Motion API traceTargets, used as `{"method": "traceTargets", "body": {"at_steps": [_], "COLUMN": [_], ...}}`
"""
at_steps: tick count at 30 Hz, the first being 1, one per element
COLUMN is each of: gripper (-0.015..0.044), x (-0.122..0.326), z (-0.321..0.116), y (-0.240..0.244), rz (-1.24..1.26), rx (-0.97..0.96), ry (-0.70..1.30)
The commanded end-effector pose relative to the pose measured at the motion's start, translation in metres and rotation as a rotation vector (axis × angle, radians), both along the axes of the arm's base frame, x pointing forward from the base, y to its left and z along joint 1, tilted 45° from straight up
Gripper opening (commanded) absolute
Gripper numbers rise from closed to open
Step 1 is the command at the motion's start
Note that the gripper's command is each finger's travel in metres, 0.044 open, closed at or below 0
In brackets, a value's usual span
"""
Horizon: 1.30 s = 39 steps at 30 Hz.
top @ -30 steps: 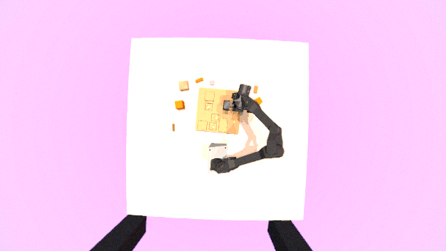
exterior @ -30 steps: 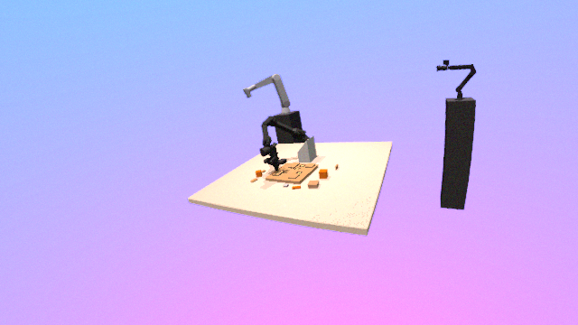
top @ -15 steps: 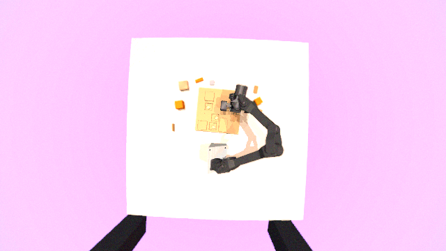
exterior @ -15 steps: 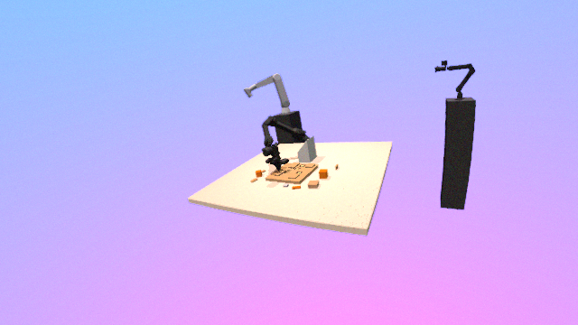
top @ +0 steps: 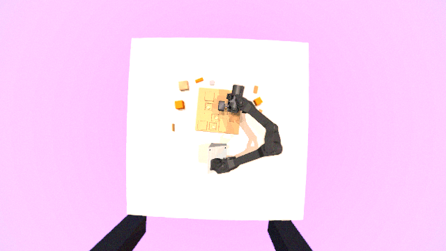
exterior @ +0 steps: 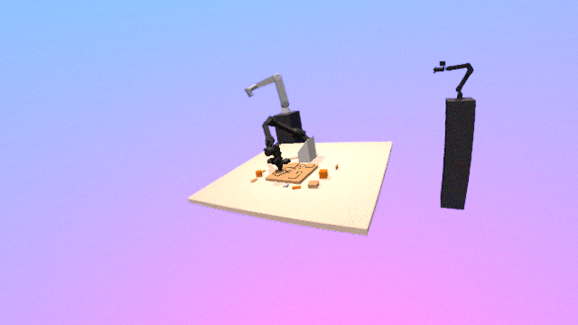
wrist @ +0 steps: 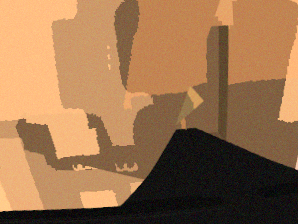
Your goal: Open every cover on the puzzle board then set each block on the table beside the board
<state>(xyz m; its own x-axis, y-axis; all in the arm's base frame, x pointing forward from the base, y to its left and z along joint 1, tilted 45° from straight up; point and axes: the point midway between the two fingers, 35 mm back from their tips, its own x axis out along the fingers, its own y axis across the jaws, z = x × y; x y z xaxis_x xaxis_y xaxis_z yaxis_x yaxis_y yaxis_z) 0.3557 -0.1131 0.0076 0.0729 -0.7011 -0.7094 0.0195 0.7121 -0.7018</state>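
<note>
The tan puzzle board [top: 201, 93] [exterior: 282, 179] lies near the middle of the white table [top: 157, 174] [exterior: 325, 208]. My gripper [top: 221, 105] [exterior: 276, 166] [wrist: 185, 139] is shut on nothing and sits low over the board's upper right part. In the wrist view its dark body fills the bottom, and darker covers and pale wells of the board [wrist: 40, 43] lie close under it. Several blocks rest on the table around the board: a tan one [top: 183, 85] [exterior: 313, 183], an orange one [top: 179, 104] [exterior: 323, 173], and an orange one [top: 258, 101] [exterior: 258, 172] on the right.
Smaller pieces lie off the board: an orange bar [top: 198, 80], a pale cube [top: 212, 82], an orange sliver [top: 173, 127] and an orange piece [top: 255, 89]. The arm's grey base box [top: 217, 151] [exterior: 307, 151] stands just below the board. A dark pillar [exterior: 458, 153] stands off the table.
</note>
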Motion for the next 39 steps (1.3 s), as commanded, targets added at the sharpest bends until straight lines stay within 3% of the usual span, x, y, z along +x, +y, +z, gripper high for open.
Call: {"method": "traceTargets", "body": {"at_steps": [1,39], "gripper": [0.0000,0.0000], "x": [-0.002,0.010], "z": [-0.006,-0.033], "y": [0.004,0.032], "rz": [-0.002,-0.002], "rx": [-0.001,0.001], "ry": [0.006,0.006]}}
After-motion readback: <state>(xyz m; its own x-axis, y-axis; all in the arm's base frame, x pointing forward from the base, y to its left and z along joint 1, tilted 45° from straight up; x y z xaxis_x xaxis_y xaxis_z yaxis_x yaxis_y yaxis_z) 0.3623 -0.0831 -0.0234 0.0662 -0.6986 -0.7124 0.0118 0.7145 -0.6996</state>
